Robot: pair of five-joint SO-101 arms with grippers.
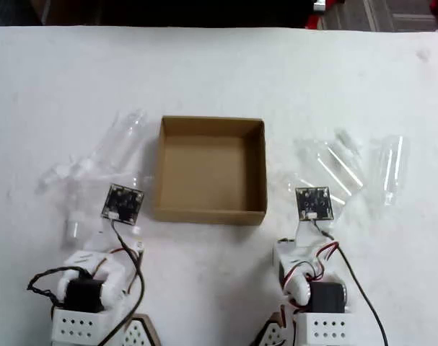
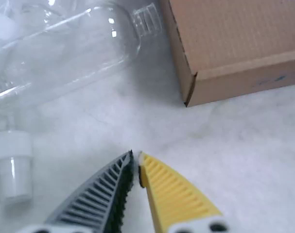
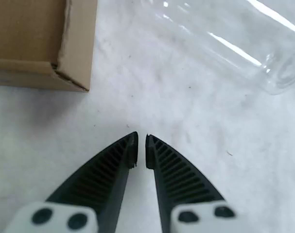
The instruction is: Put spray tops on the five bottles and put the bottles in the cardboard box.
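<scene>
Evenly, left claw (image 2: 136, 162) and right claw (image 3: 141, 145) — both closed — flank the cardboard box (image 1: 211, 215).

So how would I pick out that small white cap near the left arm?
Start at the cardboard box in the middle of the table. On its left lie clear bottles; nearer the left arm than these sits the small white cap. Unlike the long, see-through bottles, it is a short white cylinder on its own.

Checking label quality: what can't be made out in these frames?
- High view: clear bottles blur into the white table; count and which are capped unreadable.
- Left wrist view: left bottle base cut by frame edge.
- Right wrist view: right bottle cut by edge; which end shows unclear.
</scene>
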